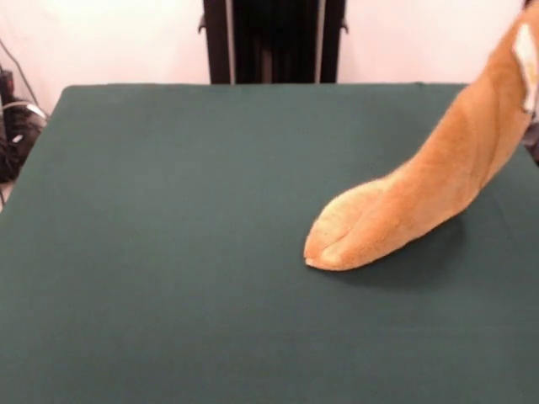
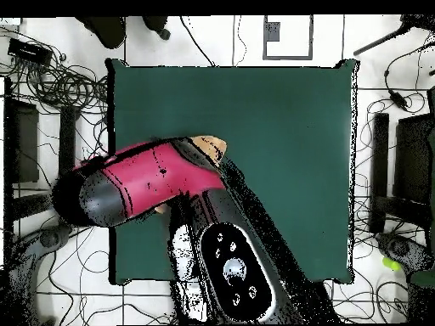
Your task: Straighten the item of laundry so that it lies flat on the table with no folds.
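Hanging bunched from beyond your view, the towel (image 1: 421,198) is trailing its lower end onto the table (image 1: 168,252); your arm (image 2: 153,182) has its gripper closed on the towel.

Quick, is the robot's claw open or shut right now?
Claw: shut. The orange-tan terry towel hangs lifted, its lower end touching the dark green table.
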Controlling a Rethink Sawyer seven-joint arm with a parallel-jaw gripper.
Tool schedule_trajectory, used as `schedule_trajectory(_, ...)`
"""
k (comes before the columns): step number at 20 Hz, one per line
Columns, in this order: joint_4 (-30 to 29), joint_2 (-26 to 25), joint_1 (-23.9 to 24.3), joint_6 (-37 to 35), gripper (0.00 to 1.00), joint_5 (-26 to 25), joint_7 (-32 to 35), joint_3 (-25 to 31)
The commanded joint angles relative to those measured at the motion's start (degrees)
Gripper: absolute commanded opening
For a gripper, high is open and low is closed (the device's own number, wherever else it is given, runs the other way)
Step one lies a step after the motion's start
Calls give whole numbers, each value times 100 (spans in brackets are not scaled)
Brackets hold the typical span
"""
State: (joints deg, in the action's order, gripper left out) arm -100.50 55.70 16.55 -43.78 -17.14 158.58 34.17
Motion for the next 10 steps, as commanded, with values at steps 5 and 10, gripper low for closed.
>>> schedule_trajectory(5, -2550, -1110, 4517, 1375, 0, -130, -3669, 3986)
schedule_trajectory(10, -2075, -2562, 5519, 303, 0, -487, -4950, 4342)
